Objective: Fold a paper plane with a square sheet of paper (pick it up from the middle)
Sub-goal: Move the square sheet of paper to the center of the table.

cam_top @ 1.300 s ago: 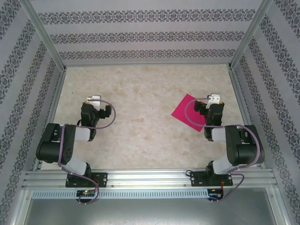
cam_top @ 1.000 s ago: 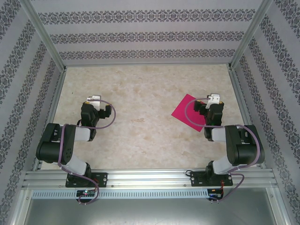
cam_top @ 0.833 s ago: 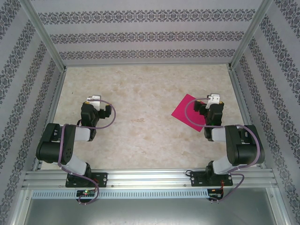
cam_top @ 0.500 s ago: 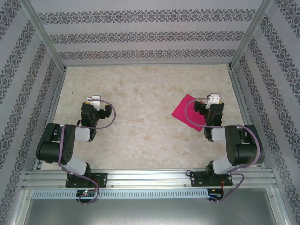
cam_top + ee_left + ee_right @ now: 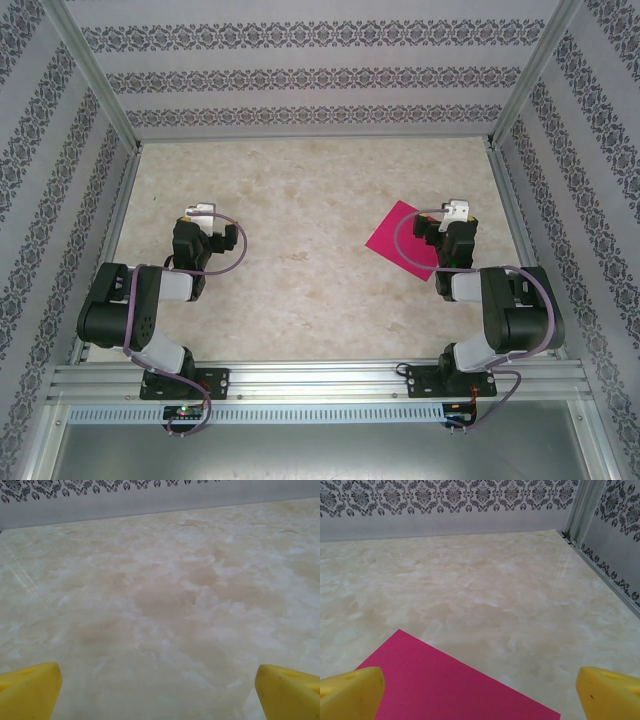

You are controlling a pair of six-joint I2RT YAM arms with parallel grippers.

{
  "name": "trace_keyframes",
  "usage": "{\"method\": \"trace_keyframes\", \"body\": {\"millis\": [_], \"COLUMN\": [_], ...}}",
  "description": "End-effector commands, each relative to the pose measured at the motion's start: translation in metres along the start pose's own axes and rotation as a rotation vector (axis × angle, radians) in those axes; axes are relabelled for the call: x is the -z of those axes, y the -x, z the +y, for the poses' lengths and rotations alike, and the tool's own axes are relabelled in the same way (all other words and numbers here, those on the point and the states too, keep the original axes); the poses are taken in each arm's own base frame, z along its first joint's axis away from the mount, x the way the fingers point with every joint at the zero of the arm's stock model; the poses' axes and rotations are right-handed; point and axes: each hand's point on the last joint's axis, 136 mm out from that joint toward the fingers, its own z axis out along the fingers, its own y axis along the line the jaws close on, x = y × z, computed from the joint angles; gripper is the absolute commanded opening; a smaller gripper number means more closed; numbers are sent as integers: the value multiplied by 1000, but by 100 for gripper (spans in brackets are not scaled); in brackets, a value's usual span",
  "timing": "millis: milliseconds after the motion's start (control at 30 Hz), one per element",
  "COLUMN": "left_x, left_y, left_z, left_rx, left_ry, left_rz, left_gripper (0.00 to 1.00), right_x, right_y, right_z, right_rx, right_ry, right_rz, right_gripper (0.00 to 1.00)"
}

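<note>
Left jaws stand wide with nothing between them: in the left wrist view the two yellow fingertips (image 5: 27,692) sit at the bottom corners, and between them lies the bare, marbled beige surface (image 5: 160,595), running out to a patterned wall (image 5: 100,487) at 12 o'clock.

Right jaws are just as wide and hold nothing. In the right wrist view the square sheet of paper (image 5: 445,690) lies flat on the surface between the fingertips (image 5: 607,695), magenta-pink and unfolded, with one corner pointing to about 11 o'clock. It reaches the fingertip at 7 o'clock — whether the two touch cannot be told — and stops just short of the one at 5 o'clock.

From above, the sheet (image 5: 400,235) sits at about 3 o'clock from the middle of the surface (image 5: 310,180), turned like a diamond, its 3 o'clock corner hidden under the wrist of the right arm (image 5: 490,290). The left arm (image 5: 150,290) is folded at the 9 o'clock side, well apart from the paper.
</note>
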Motion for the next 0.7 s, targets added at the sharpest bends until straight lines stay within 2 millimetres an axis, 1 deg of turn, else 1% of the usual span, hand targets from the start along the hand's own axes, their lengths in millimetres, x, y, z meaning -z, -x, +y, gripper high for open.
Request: {"method": "trace_keyframes", "body": {"millis": [0,167,233,333,400,467,533,600,667], "left_x": [-3,-2,0,5,7,8,13,16,15], "left_y": [12,12,15,27,31,32,33,32,29], "left_z": [3,3,2,-2,-3,-1,1,3,5], "left_rx": [-3,-3,-8,-14,-8,1,18,32,46], "left_ry": [-2,-1,-10,-37,-40,-30,-19,-10,1], "left_rz": [-28,-31,-41,-32,-5,-7,-8,-4,9], "left_gripper": [100,100,100,100,100,100,100,100,100], "right_x": [-1,0,6,17,20,16,15,19,20], "right_y": [20,22,24,42,41,36,20,17,17], "right_z": [3,1,0,6,4,6,17,22,19], "right_rx": [-9,-30,-24,-4,-10,2,35,43,55], "right_ry": [22,40,34,43,44,56,118,147,131], "right_rz": [-58,-72,-90,-134,-87,16,114,141,171], "right_gripper": [98,98,98,98,98,98,98,98,98]}}
